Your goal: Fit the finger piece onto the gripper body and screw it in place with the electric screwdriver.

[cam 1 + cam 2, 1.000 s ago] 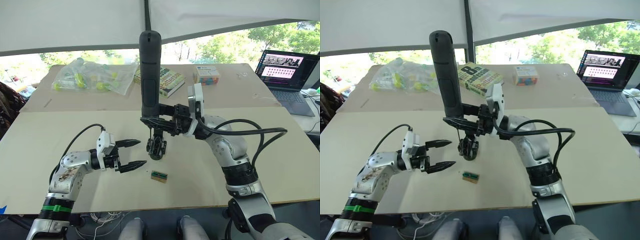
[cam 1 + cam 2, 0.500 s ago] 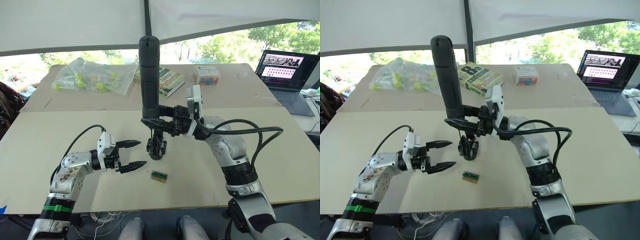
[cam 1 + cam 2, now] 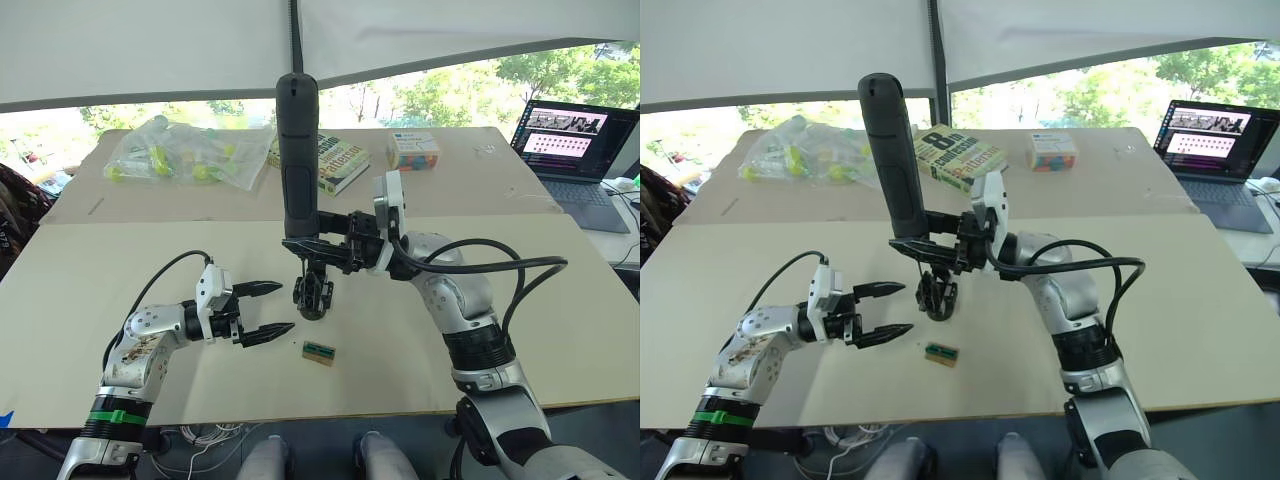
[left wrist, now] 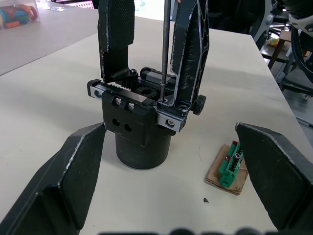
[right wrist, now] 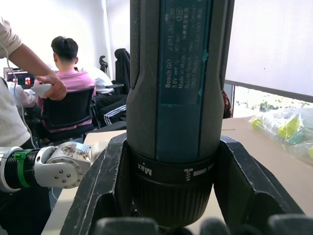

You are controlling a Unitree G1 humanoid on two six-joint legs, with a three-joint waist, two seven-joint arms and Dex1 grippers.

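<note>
Black electric screwdriver (image 3: 297, 150) with teal label, black gripper body (image 4: 142, 122), green-topped block (image 4: 230, 164)

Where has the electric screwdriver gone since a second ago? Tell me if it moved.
No. The electric screwdriver stands upright over the gripper body, its top well above the book as before.

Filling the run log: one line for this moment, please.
right tool: grips electric screwdriver upright | bit: on gripper body | left tool: open, empty, beside
</note>
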